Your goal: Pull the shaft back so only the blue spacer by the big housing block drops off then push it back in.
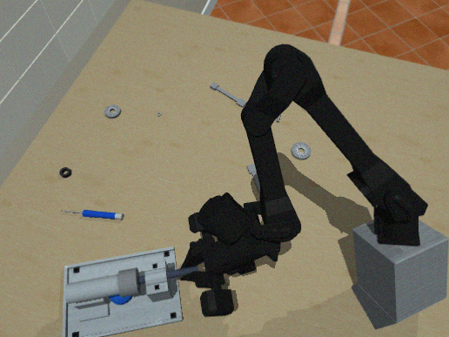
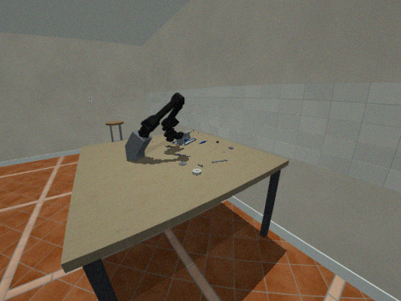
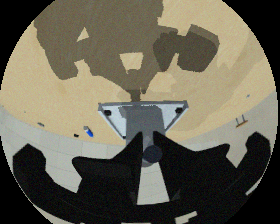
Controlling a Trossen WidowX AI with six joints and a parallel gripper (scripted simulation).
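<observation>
A grey baseplate (image 1: pixel 122 292) lies at the table's front left. On it stands a long pale housing (image 1: pixel 91 287) with a grey collar (image 1: pixel 129 281) and a small support block (image 1: pixel 156 279). A dark shaft (image 1: pixel 180 273) sticks out of the block toward the right. My gripper (image 1: pixel 201 271) is shut on the shaft's free end. A blue spacer (image 1: pixel 120 299) lies on the plate beside the housing, under the collar. In the wrist view the shaft end (image 3: pixel 151 153) sits between my fingers, with the plate (image 3: pixel 143 117) ahead. The assembly is tiny in the exterior view (image 2: pixel 185 139).
A blue-handled screwdriver (image 1: pixel 101 214) lies left of the arm, with a black ring (image 1: pixel 64 170) and a grey washer (image 1: pixel 111 109) beyond. Another washer (image 1: pixel 300 147) and a grey bar (image 1: pixel 227 94) lie behind the arm. The arm's grey base (image 1: pixel 398 272) stands at right.
</observation>
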